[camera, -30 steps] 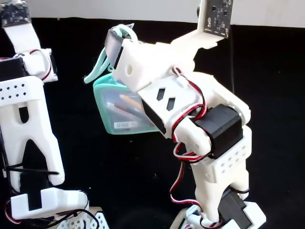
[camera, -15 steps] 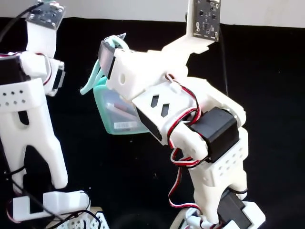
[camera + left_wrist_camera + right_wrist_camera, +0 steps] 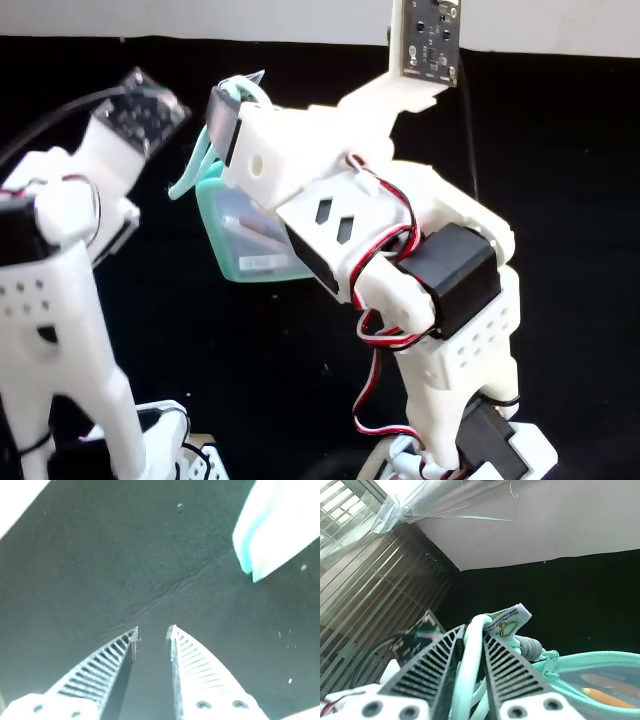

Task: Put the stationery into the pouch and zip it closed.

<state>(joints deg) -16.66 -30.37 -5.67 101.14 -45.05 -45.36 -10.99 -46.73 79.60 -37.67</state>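
Right gripper (image 3: 474,632): ribbed white fingers nearly closed, pinching the mint-green carrying loop (image 3: 469,667) of the pouch (image 3: 600,672). The cord passes between the two fingers. A small white fabric tag (image 3: 507,621) stands just above the fingertips.

Pouch: soft, flat and roughly rectangular, with translucent mint-green walls. In the high view it hangs below the right gripper (image 3: 235,105), over the left-of-middle part of the table (image 3: 560,150) and nearer its far edge. A toothed zipper (image 3: 580,660) runs in a curve along its top edge. How far the zipper is drawn cannot be told.

Contents: an orange pencil (image 3: 605,696) with a sharpened tip, seen through the pouch wall. In the high view, slender stationery (image 3: 262,228) lies slantwise inside, and a pale label sits near the lower edge.

Left gripper (image 3: 153,630): ribbed fingers a narrow gap apart, with nothing between them. It hovers over the table (image 3: 100,555), and a blurred mint-edged corner of the pouch (image 3: 265,530) lies farther off.

Table: covered in matte black cloth, with a faint crease across it in the left wrist view.
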